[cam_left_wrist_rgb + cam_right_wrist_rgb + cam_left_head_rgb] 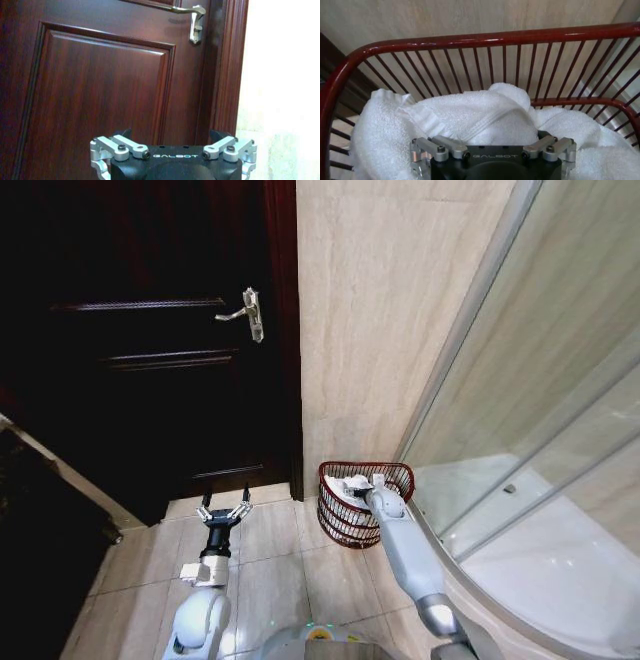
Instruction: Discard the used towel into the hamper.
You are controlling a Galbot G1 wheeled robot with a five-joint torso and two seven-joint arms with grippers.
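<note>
The one readable marking is the brand word "GALBOT" in pale capitals, printed on the black housing of the left end effector (172,157) in the left wrist view, and likewise on the right end effector (492,157) in the right wrist view

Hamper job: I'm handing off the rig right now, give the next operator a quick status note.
Right gripper: down inside the hamper, fingers buried in the white towel; jaws open.
Left gripper: open, idle above the floor, facing the dark door.
Done: towel is inside the hamper beside the shower enclosure.
Left: lift the right arm clear.
</note>
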